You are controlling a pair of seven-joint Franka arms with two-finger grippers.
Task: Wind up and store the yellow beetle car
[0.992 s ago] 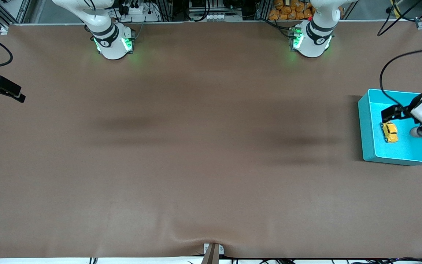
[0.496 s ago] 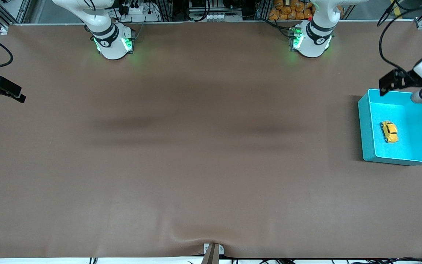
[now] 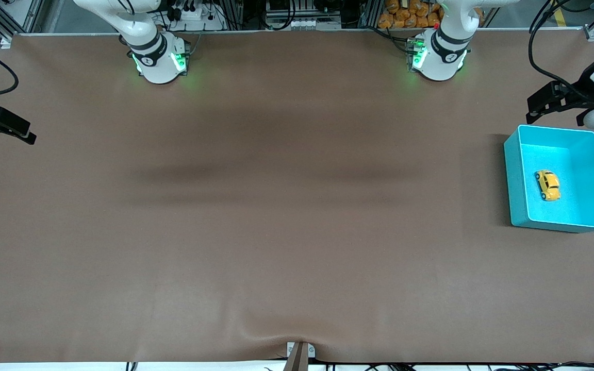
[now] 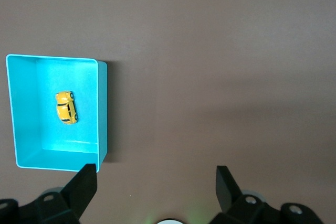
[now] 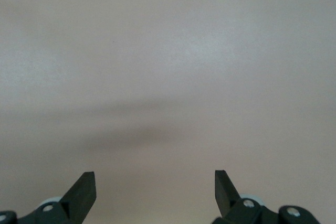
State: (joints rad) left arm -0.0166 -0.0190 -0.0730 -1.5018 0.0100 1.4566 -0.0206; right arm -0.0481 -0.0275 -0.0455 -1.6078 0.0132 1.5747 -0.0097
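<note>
The yellow beetle car lies on the floor of the teal bin at the left arm's end of the table. It also shows in the left wrist view, inside the bin. My left gripper is open and empty, up in the air over bare table just off the bin's rim; its jaws stand wide apart in the left wrist view. My right gripper waits open and empty over the table's edge at the right arm's end.
The two arm bases stand along the table edge farthest from the front camera. A small bracket sits at the table's near edge. The brown mat has a slight wrinkle near that bracket.
My left gripper has lifted out of the bin, away from the car, and now hangs over bare table off the bin's rim. The car has stayed put. The right arm has not moved.
</note>
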